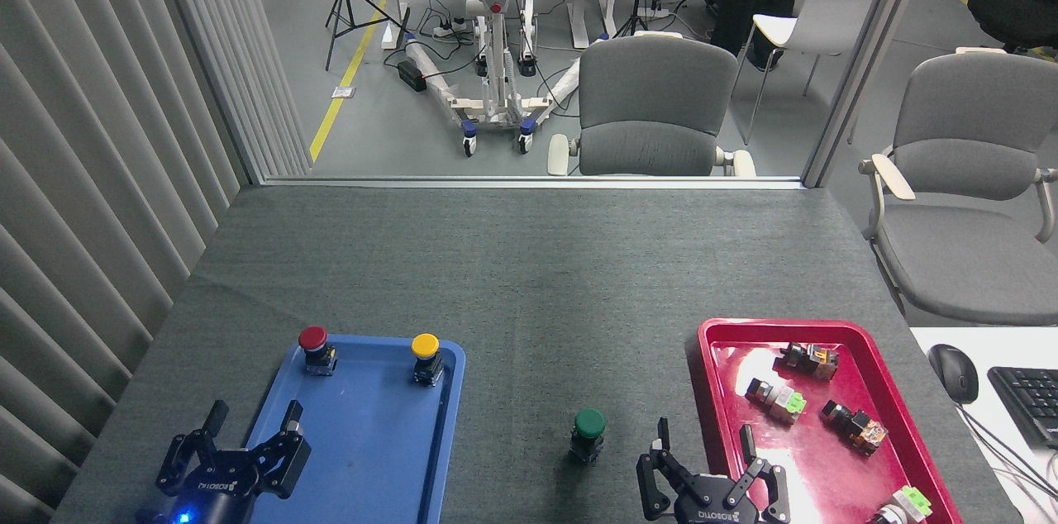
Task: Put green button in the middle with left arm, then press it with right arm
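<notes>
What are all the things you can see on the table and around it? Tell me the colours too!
green button: 1, dark green cap, upright on the grey cloth between the trays
red button: 1, red cap, far left corner of the blue tray
yellow button: 1, yellow cap, far right corner of the blue tray
blue tray: 1, blue, near left
red tray: 1, red, near right
switch parts: 4, mixed colours, in the red tray
table cloth: 1, dark grey
chairs: 2 grey, beyond the table
mouse: 1, black, far right
keyboard: 1, black, far right
left end effector: 1, black, open
right end effector: 1, black, open
</notes>
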`<state>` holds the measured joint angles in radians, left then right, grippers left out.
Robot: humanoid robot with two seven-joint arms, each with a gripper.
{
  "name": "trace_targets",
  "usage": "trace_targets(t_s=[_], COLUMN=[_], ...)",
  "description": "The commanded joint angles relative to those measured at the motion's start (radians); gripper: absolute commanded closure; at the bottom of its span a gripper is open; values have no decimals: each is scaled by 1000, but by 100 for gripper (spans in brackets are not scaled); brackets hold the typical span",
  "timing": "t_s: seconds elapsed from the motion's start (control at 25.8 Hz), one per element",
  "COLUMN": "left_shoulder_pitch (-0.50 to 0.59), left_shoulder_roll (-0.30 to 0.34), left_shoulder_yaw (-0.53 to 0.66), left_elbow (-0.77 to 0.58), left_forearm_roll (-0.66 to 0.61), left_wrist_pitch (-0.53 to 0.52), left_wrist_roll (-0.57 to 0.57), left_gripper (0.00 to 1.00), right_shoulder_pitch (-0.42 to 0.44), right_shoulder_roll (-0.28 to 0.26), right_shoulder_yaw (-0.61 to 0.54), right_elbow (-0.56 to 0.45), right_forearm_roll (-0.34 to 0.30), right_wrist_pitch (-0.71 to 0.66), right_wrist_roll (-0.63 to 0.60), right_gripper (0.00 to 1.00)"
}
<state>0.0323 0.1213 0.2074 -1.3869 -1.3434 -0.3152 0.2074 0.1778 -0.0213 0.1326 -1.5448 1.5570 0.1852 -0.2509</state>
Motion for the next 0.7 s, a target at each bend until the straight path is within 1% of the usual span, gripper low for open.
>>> trace_targets(t_s=[0.0,0.16,0.66], left_shoulder_pitch=[-6,-11,-15], left_shoulder_roll=[0,0,4], left_shoulder_yaw=[0,0,21], left_elbow=[17,20,20], left_forearm_roll=[0,0,3], left_wrist_pitch=[1,1,-12], left_wrist_roll=[1,1,0], left_gripper=[1,1,1], right_shoulder_pitch=[2,2,2], right_shoulder_roll=[0,0,0], right_shoulder_yaw=[1,-1,-1], right_elbow=[3,6,9], right_forearm_roll=[-8,-28,-28], right_wrist_pitch=[-26,-46,-49], right_wrist_roll=[2,2,1], right_gripper=[0,0,0])
